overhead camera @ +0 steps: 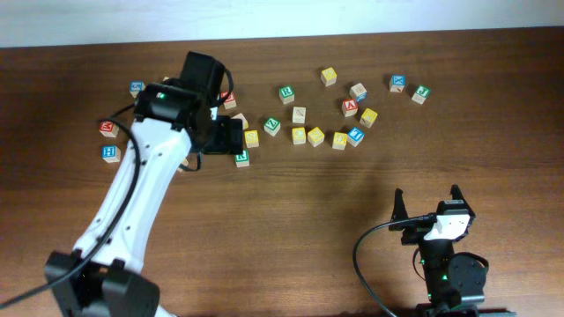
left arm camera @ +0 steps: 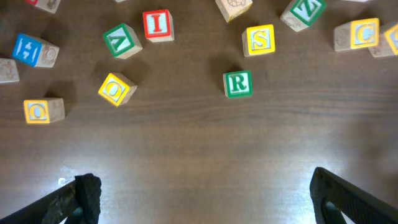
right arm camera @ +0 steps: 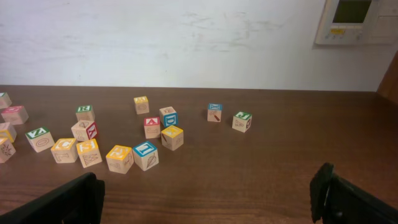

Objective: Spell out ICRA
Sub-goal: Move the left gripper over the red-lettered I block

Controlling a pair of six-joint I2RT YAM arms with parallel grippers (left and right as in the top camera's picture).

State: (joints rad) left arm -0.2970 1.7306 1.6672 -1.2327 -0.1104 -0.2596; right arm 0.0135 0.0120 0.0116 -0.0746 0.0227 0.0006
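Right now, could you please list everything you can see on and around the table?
I cube: one, red, far side of the left wrist view.
R cube: one, green, standing alone, nearest the left fingers.
C cube: one, yellow, right edge of the left wrist view.
A cube: one, red, middle of the cluster.
Other letter cubes: roughly twenty, in yellow, green, blue, red and beige, scattered over the table's far half.
Table: one, dark brown wood.
Wall: white, behind the table.
Wall panel: one, pale, upper right.
Left gripper: open, empty, above the cubes.
Right gripper: open, empty, at the near edge.
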